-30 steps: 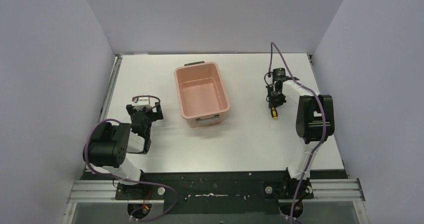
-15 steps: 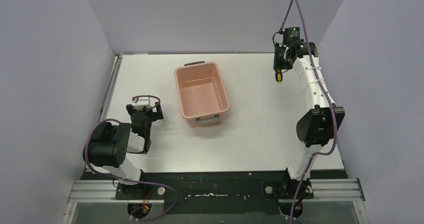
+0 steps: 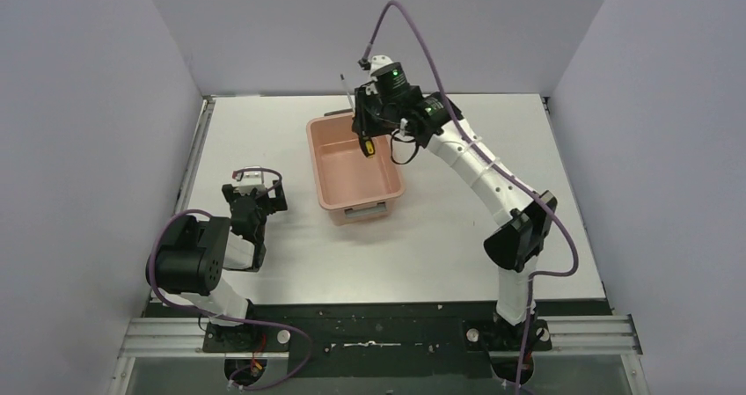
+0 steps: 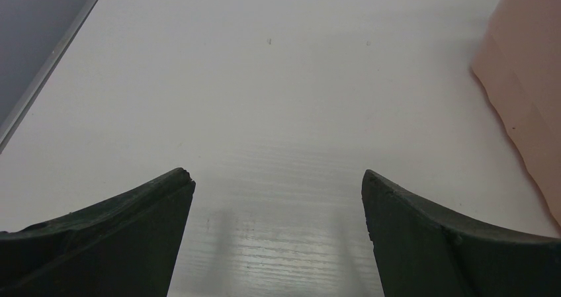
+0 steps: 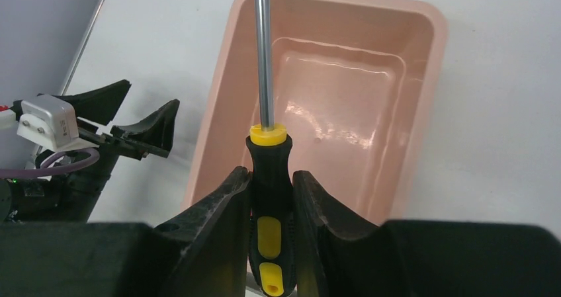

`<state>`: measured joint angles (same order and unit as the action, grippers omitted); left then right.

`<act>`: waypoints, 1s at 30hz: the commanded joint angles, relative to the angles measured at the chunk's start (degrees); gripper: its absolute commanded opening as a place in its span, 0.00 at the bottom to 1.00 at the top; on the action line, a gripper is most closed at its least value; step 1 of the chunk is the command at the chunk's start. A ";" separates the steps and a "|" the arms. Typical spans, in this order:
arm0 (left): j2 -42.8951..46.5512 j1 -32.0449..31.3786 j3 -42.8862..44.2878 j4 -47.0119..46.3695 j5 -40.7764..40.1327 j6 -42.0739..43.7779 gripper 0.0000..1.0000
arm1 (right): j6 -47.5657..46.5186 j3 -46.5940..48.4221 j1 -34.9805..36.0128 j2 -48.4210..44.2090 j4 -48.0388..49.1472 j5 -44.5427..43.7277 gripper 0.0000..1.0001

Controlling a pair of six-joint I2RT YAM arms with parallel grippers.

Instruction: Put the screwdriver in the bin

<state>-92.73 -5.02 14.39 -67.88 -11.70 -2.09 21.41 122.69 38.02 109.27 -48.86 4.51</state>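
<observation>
Surface [image 3: 457, 237]: white.
Screwdriver [image 3: 366, 145]: upper middle, above bin [image 3: 356, 207].
Right fingers [image 5: 218, 217]: squeezing its handle.
Left fingers [image 4: 132, 224]: apart, empty.
Risk: dropped from high, it may bounce out.

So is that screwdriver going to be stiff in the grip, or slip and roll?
Probably stiff: the screwdriver has a straight metal shaft. Its rounded handle is pinched between the right fingers, so it might pivot. In the bin it would likely roll on the glossy floor.

Lab test cell: blank grey walls [image 3: 88, 105] enclose a white table [image 3: 440, 237].
</observation>
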 commanded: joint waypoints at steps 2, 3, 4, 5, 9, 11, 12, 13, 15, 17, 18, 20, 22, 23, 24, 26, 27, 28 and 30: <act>0.53 0.38 0.20 -1.31 0.57 0.42 0.97 | 2.81 -3.72 2.44 4.30 7.09 -4.33 0.00; 0.53 0.37 0.20 -1.31 0.57 0.35 0.97 | 2.92 -5.64 3.03 5.40 7.64 -4.34 0.00; 0.46 0.36 0.20 -1.32 0.57 0.41 0.97 | 2.93 -6.53 3.60 6.70 8.12 -5.50 0.00; 0.53 0.41 0.15 -1.36 0.55 0.42 0.97 | 2.94 -8.20 4.04 8.09 8.58 -6.10 0.00; 0.52 0.37 0.20 -1.30 0.59 0.39 0.97 | 2.81 -11.70 5.32 14.16 9.49 -5.78 0.01; 0.53 0.40 0.19 -1.33 0.57 0.42 0.97 | 2.68 -12.77 5.63 16.09 9.60 -6.52 0.04; 0.48 0.36 0.20 -1.40 0.57 0.43 0.97 | 2.67 -13.58 5.72 16.62 10.09 -7.43 0.06; 0.46 0.36 0.23 -1.31 0.55 0.46 0.97 | 2.77 -14.93 5.77 16.86 11.39 -8.46 0.09; 0.48 0.38 0.20 -1.31 0.54 0.42 0.97 | 2.93 -17.63 5.88 17.01 13.58 -9.75 0.15; 0.53 0.38 0.19 -1.31 0.59 0.36 0.97 | 3.06 -18.83 5.80 17.62 14.02 -10.19 0.25; 0.51 0.39 0.20 -1.36 0.61 0.38 0.97 | 3.11 -18.89 5.81 17.78 13.88 -10.22 0.28; 0.48 0.36 0.19 -1.30 0.55 0.41 0.97 | 3.11 -18.60 5.99 17.29 13.60 -10.23 0.37; 0.46 0.36 0.19 -1.36 0.54 0.40 0.97 | 3.01 -18.02 6.42 15.66 13.45 -10.69 0.43; 0.52 0.36 0.20 -1.32 0.54 0.44 0.97 | 2.84 -17.57 6.71 14.60 13.32 -11.18 0.47; 0.53 0.36 0.20 -1.34 0.54 0.43 0.97 | 2.64 -16.80 7.06 13.50 12.98 -11.98 0.50; 0.53 0.41 0.20 -1.35 0.54 0.40 0.97 | 1.98 -14.71 7.69 11.29 11.92 -13.60 0.55; 0.51 0.36 0.20 -1.44 0.54 0.38 0.97 | 1.71 -13.66 7.95 10.04 11.32 -14.17 0.57; 0.52 0.36 0.20 -1.33 0.54 0.41 0.97 | 1.30 -12.76 8.34 8.77 10.99 -14.77 0.58; 0.52 0.36 0.20 -1.33 0.54 0.37 0.97 | 0.53 -11.43 9.02 5.93 10.83 -16.16 0.60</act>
<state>-92.73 -5.02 14.39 -67.88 -11.70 -2.09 23.40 105.43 45.17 125.99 -38.72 -6.76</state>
